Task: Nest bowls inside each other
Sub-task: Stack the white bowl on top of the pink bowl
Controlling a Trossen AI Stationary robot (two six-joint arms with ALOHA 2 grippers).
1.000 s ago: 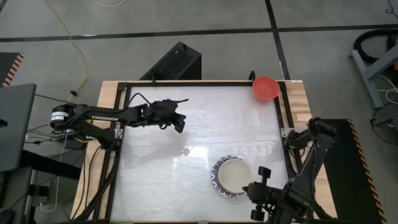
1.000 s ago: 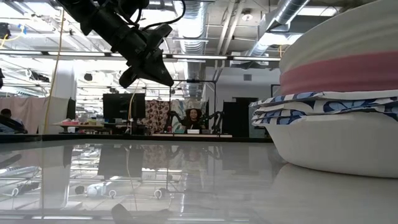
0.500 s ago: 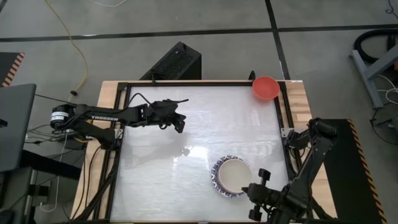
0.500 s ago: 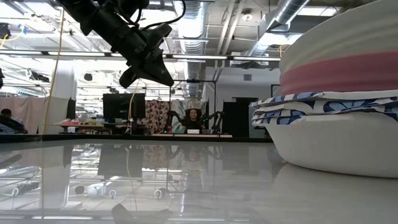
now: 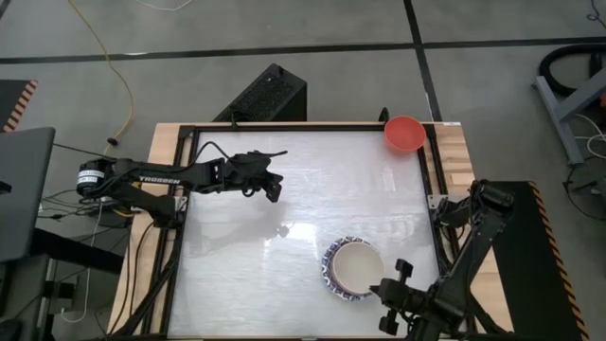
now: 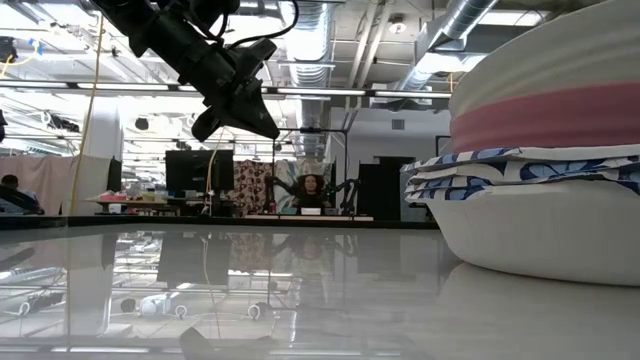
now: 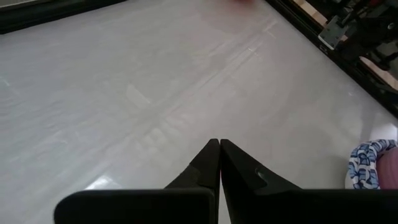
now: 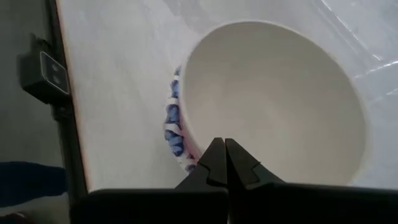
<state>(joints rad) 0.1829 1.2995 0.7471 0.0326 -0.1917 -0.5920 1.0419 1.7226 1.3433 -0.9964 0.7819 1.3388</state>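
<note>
A nested stack of bowls (image 5: 354, 268) stands at the near right of the white table. A plain cream bowl (image 8: 273, 106) is on top, with a pink band (image 6: 545, 115) and blue patterned rims (image 8: 173, 127) below it. A red bowl (image 5: 404, 133) sits alone at the far right corner. My right gripper (image 8: 221, 149) is shut, over the stack's rim on its right side. My left gripper (image 5: 274, 192) is shut with nothing in it, above the far left of the table; it also shows in the low view (image 6: 268, 128) and the left wrist view (image 7: 219, 146). My right gripper's shut fingertips stand over the stack's rim (image 8: 198, 163), slanting down from the table's right. Whether they touch the rim I cannot tell.
A black frame (image 5: 431, 180) borders the table, and a small black box (image 8: 42, 71) sits on its near rail close to the stack. A black case (image 5: 270, 93) lies beyond the far edge. A person (image 6: 312, 188) sits in the room behind. The table's middle (image 5: 312, 208) is bare.
My right arm has sunk a little beside the stack, shifting slightly toward the table's near edge. The stack and the red bowl have stayed where they were.
</note>
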